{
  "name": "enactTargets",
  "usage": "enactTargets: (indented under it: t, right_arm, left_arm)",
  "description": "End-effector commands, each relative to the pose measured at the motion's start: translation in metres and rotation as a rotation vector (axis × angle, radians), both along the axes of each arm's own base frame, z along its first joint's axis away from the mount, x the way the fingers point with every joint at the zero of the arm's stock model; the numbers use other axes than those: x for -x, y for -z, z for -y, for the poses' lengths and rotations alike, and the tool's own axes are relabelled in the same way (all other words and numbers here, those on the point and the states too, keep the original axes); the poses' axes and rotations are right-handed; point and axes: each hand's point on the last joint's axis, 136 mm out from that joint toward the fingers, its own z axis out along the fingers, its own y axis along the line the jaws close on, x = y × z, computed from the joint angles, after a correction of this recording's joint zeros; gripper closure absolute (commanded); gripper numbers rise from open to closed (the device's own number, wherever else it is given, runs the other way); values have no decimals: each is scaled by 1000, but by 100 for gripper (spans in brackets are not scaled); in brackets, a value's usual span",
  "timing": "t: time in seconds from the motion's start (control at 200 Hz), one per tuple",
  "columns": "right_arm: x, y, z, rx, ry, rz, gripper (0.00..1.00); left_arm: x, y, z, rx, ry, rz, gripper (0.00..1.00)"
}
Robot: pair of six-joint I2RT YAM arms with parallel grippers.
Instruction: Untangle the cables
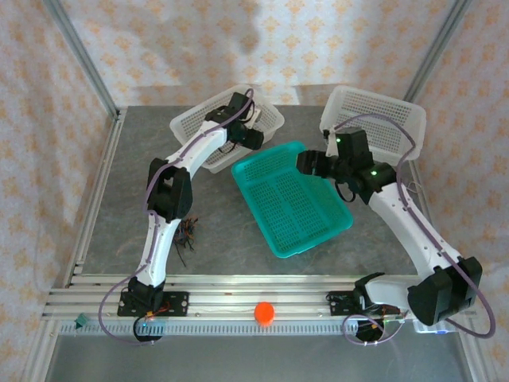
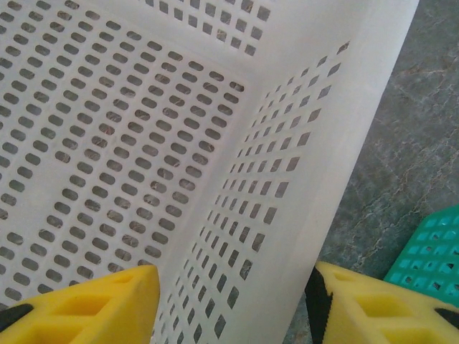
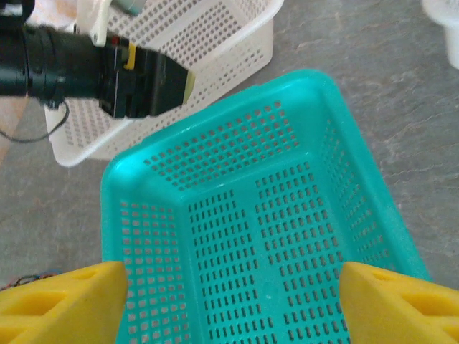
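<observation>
Left end effector (image 2: 235,287) and right end effector (image 3: 233,287) both stand open; the cables (image 1: 187,233) (limp, light, snag-prone) look best pinched at one free end.

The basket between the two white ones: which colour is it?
The basket is teal green, clearest in the right wrist view.

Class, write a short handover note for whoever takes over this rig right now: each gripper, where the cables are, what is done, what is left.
Left gripper: open, jaws either side of the white basket wall, nothing held.
Right gripper: open over the teal basket, nothing held.
Cables: one clump on the table beside the left arm, far from both grippers.
Done: no untangling visible.
Left: reach the clump and pull the wires apart.
</observation>
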Motion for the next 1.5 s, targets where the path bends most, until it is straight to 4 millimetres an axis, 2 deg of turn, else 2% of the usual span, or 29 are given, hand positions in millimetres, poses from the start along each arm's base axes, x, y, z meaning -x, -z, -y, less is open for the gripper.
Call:
enactTargets:
  t: [0.0, 0.26, 0.491, 0.606, 0.721, 0.806, 1.011, 1.267, 1.377, 1.432, 1.497]
  right_arm:
    - [10, -1, -4, 47, -19, 0, 23]
    - [23, 18, -25, 71, -65, -41, 25]
    - [24, 28, -27, 87, -34, -58, 29]
    - [22, 41, -13, 139, 51, -94, 33]
    - [17, 49, 19, 239, 221, -98, 35]
    - [14, 54, 36, 307, 298, -109, 35]
    - [5, 74, 46, 341, 306, -185, 28]
    - [-9, 102, 62, 355, 312, -269, 26]
    - [-15, 114, 69, 382, 327, -301, 26]
    - [-19, 115, 70, 385, 337, -297, 26]
    - [-28, 109, 71, 369, 356, -278, 26]
  left_arm:
    - [-4, 16, -24, -49, -76, -45, 43]
    - [-9, 15, -44, -54, -154, -50, 49]
    - [-14, 14, -61, -61, -226, -44, 56]
    - [-17, 12, -72, -56, -275, -43, 61]
    - [-18, 9, -81, -56, -318, -42, 64]
    - [-18, 8, -87, -61, -345, -41, 64]
    - [-19, 11, -110, -66, -426, -50, 66]
    - [-15, 19, -159, -70, -598, -72, 68]
    - [-16, 22, -177, -51, -662, -80, 72]
    - [-19, 20, -179, -22, -661, -81, 70]
    - [-21, 14, -176, 18, -638, -73, 62]
